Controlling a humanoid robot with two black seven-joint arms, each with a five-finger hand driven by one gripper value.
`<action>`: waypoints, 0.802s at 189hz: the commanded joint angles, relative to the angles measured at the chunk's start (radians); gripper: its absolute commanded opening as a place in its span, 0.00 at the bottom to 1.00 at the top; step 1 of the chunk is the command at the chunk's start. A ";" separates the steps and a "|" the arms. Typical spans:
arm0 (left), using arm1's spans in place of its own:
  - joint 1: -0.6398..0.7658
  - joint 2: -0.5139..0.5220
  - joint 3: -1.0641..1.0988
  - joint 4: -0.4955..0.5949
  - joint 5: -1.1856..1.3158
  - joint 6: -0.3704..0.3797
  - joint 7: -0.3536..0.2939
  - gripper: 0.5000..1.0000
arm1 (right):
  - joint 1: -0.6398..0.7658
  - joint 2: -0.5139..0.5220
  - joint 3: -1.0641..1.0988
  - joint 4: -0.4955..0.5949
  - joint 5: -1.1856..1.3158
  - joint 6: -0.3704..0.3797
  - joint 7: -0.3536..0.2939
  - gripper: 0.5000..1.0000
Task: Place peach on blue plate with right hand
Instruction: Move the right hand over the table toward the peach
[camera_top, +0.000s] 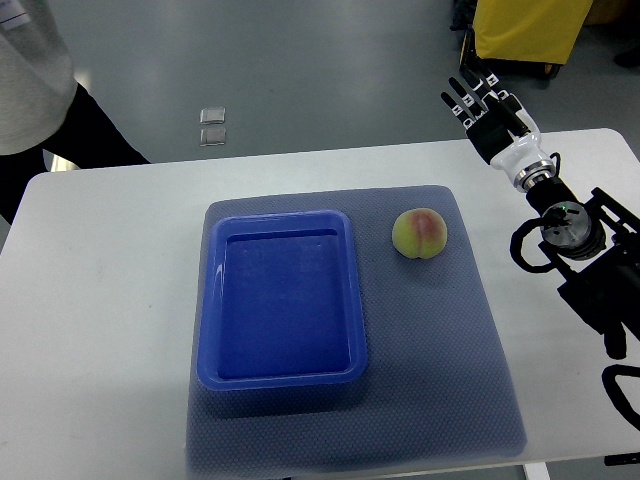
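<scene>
A yellow-pink peach (420, 234) lies on the grey mat (470, 330), just right of the blue plate (209, 300), a deep rectangular tray that holds nothing. My right hand (484, 107) reaches up at the far right edge of the table, well beyond and right of the peach. Its fingers are stretched out and hold nothing. My left arm does not show.
The white table (100, 300) carries only the mat. A person in a grey top and dark trousers (40, 90) stands at the far left corner. A yellow cart (525, 35) sits on the floor behind my right hand. Two small squares (212, 125) lie on the floor.
</scene>
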 joint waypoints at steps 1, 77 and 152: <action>0.000 0.000 0.002 0.000 0.000 -0.001 0.000 1.00 | 0.000 0.001 -0.009 0.000 0.000 0.000 0.000 0.86; 0.002 0.000 0.000 -0.005 0.000 0.000 0.007 1.00 | 0.011 -0.010 -0.026 0.000 -0.012 -0.006 -0.005 0.86; 0.002 0.000 0.003 -0.012 0.000 -0.009 0.006 1.00 | 0.267 -0.151 -0.486 0.011 -0.425 0.006 -0.020 0.86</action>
